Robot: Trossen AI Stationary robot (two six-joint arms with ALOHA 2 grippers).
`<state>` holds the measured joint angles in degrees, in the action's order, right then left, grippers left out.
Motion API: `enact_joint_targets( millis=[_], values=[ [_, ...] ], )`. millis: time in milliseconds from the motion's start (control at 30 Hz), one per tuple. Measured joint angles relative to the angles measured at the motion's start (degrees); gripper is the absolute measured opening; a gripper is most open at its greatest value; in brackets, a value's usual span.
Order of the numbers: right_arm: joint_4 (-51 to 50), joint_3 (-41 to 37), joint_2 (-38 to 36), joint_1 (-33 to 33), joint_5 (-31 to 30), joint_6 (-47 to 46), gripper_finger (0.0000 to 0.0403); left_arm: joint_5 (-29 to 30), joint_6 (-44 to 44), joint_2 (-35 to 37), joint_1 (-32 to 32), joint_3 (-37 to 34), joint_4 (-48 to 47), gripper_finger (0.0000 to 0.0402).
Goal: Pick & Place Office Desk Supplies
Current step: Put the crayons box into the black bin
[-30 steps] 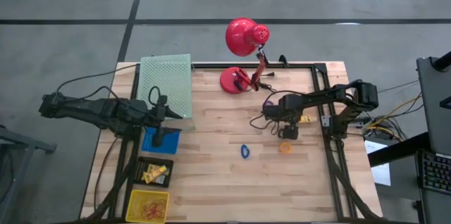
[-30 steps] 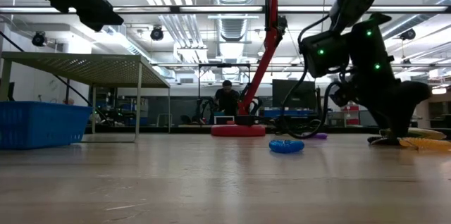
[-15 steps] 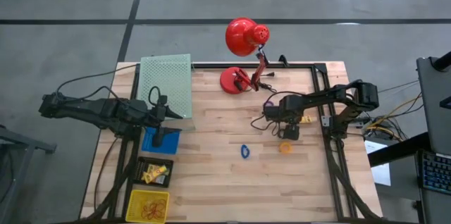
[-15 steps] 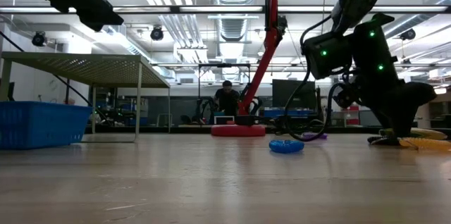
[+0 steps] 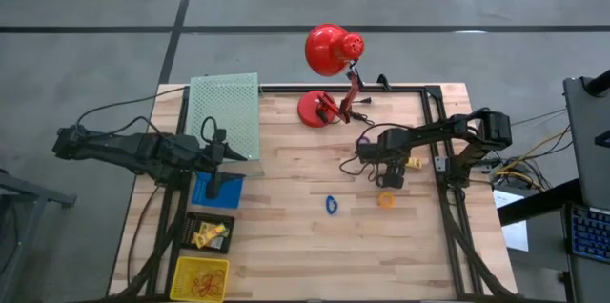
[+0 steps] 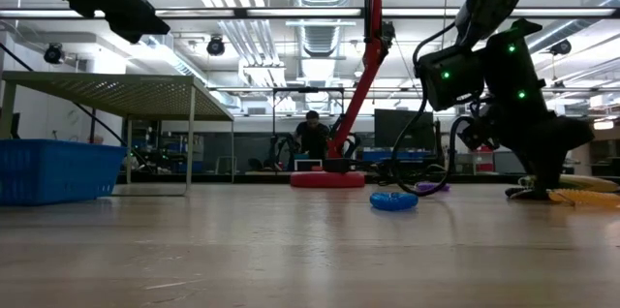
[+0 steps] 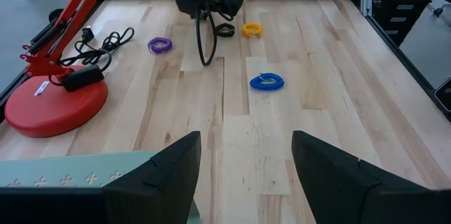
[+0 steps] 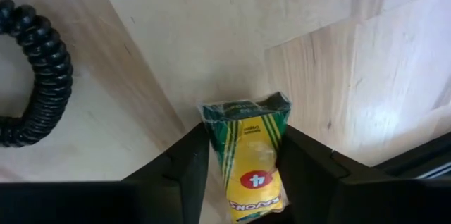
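Right fingers tighter around half-hidden crayon box

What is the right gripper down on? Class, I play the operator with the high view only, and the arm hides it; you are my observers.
Observer: The right wrist view shows a small yellow and green crayon box lying on the table between the right gripper fingers.
Operator: Is it gripped yet?
Observer: Both fingers sit against its sides, so it looks gripped. It is not lifted yet.
Operator: And the left gripper?
Observer: The left wrist view shows the left gripper open with nothing between its fingers.
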<state>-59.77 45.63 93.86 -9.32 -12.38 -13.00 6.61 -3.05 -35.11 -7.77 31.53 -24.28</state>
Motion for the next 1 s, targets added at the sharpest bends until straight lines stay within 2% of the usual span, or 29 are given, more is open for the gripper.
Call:
enact_joint_targets(
  millis=[367, 800, 1000],
  values=[
    [0.0, 0.0, 0.0, 0.0, 0.1, -0.5, 0.0110, 0.0, 0.0, 0.0, 0.0, 0.0, 0.0, 0.0230],
    [-0.5, 0.2, -0.3, 0.0, 0.4, -0.9, 0.0107, 0.0, 0.0, 0.0, 0.0, 0.0, 0.0, 0.0230],
    [-2.1, 2.6, -2.1, 0.1, 0.4, -0.3, 0.0107, 0.0, 0.0, 0.0, 0.0, 0.0, 0.0, 0.0230]
  ],
)
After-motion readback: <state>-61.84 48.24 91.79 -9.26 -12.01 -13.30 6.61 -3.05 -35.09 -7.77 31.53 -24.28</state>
